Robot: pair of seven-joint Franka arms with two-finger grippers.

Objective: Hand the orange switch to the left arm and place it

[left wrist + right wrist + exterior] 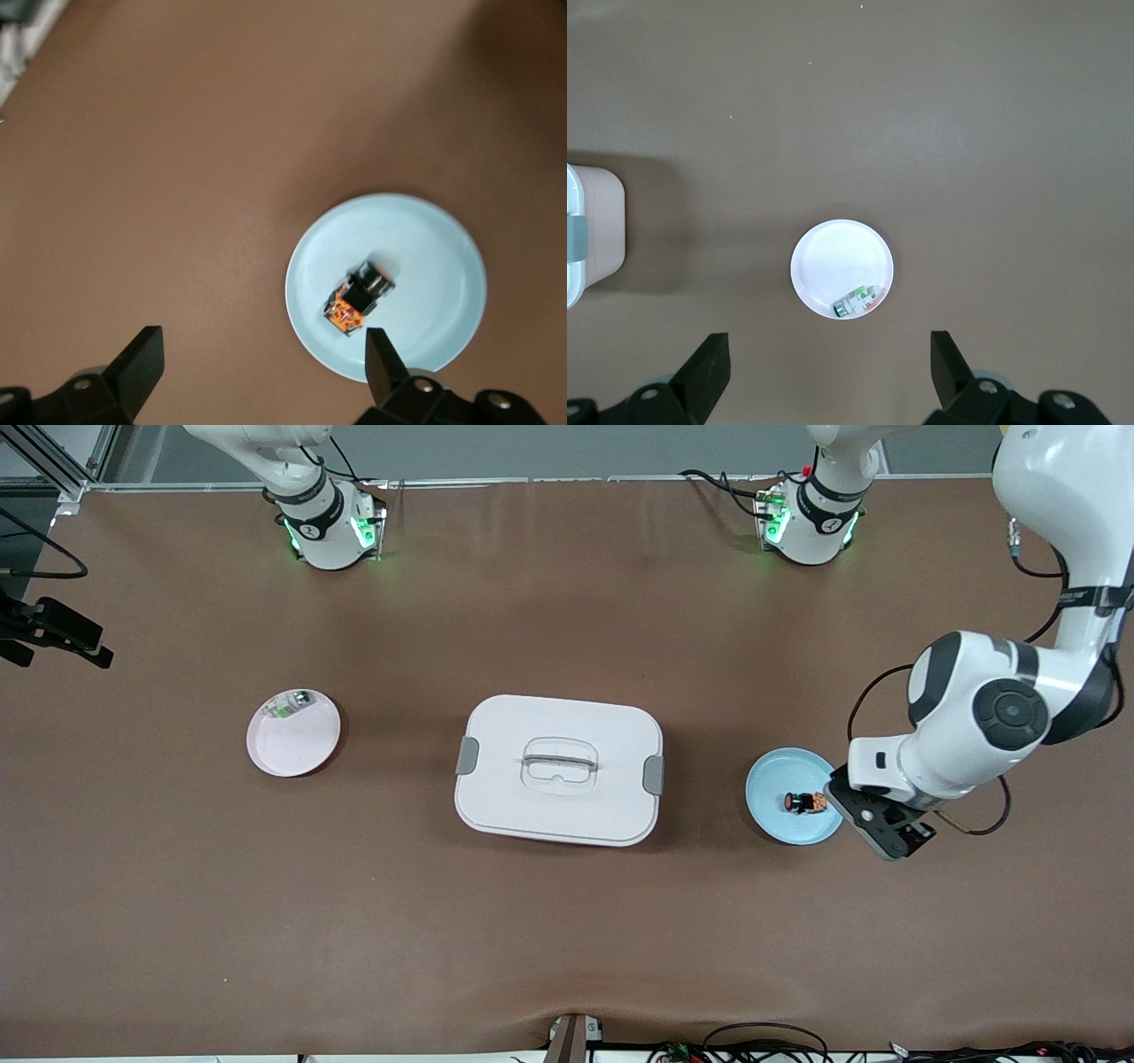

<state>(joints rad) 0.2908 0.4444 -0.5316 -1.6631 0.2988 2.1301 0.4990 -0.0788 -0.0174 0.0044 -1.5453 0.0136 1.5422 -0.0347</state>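
Left gripper (873, 825) hangs spread and empty over the table just beside the blue plate (769, 779), at that plate's edge toward the left arm's end of the table. Right gripper (824, 376) is also spread and empty; it waits high over the pink-white plate (310, 748), at the edge of the front camera's frame.

Taking the box (558, 769) as the landmark: it sits mid-table, a large white rounded-rectangular plastic container, smooth and matte, with grey side latches and a clear recessed handle in its lid. The blue plate lies beside it toward the left arm's end, round, shallow and glossy. The pink-white plate lies well apart from the box toward the right arm's end, similar in shape. On the blue plate rests the orange switch (804, 802), a tiny black cylinder with an orange end, lying on its side. On the pink-white plate sits a small green-and-white component (285, 708) near the rim.

Risks, as I judge them: the switch is round and the plate slick, so an off-centre pinch could roll or flick it away. A low carry toward the right arm could clip the box's lid. A mid-air handover of so small a part leaves little room for two sets of fingers, inviting a drop.
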